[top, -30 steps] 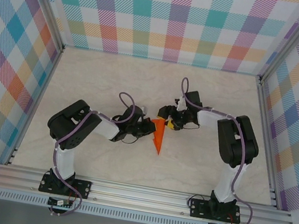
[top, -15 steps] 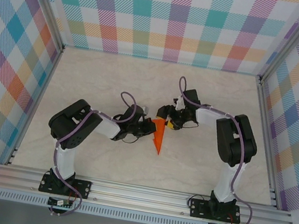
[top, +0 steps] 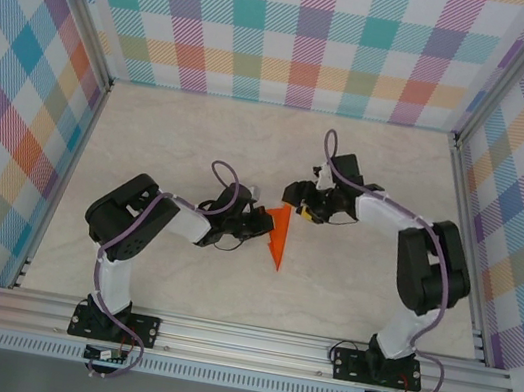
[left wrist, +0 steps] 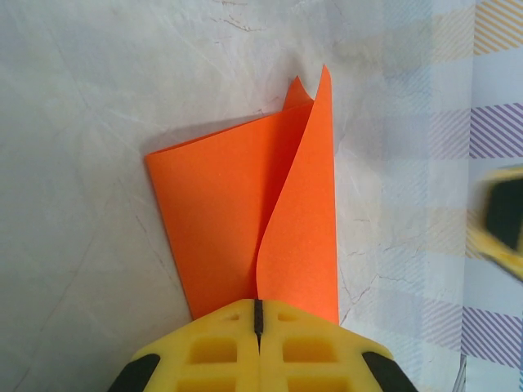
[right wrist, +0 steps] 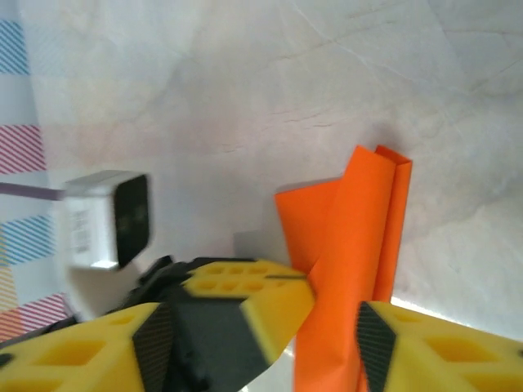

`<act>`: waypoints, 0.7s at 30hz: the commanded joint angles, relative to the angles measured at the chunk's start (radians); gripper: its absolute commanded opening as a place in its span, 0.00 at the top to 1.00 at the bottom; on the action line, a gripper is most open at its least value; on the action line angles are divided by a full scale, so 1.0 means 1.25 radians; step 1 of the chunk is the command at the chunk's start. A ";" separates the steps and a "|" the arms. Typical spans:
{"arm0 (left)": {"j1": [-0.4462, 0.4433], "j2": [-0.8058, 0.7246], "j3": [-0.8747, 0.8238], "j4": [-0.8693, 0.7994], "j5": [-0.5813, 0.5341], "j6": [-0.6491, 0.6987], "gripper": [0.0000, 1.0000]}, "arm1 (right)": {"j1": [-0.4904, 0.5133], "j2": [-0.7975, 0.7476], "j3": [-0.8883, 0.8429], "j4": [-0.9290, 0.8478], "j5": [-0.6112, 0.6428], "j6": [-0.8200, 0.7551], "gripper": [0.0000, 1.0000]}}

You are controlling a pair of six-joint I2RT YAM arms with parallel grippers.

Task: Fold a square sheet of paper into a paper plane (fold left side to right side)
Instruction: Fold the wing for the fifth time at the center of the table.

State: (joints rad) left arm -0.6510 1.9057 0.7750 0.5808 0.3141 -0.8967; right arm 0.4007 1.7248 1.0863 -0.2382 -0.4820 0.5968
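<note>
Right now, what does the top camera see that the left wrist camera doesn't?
Top camera: the whole left arm and right arm, the checkered walls around the table, the metal rail in front, and the right gripper at the far end of the orange paper.
Left wrist camera: close up, the paper's top flap curving over the layer beneath, and the left gripper shut on the paper's near edge.
Both: the folded orange paper lying on the pale marbled table.
</note>
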 commanded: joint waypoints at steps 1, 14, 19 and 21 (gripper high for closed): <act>0.010 0.030 -0.023 -0.022 -0.036 0.010 1.00 | 0.001 -0.076 -0.072 -0.038 0.007 -0.017 0.45; 0.009 0.024 -0.020 -0.019 -0.033 0.013 1.00 | 0.305 -0.427 -0.298 -0.219 0.464 0.014 0.52; 0.009 0.020 -0.020 -0.021 -0.034 0.014 1.00 | 0.443 -0.328 -0.202 -0.280 0.625 0.026 0.57; 0.009 0.019 -0.020 -0.022 -0.034 0.015 1.00 | 0.495 -0.262 -0.140 -0.327 0.690 0.022 0.59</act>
State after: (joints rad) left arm -0.6514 1.9057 0.7731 0.5835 0.3141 -0.8967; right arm 0.9619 1.3327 0.8158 -0.5648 0.2077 0.6140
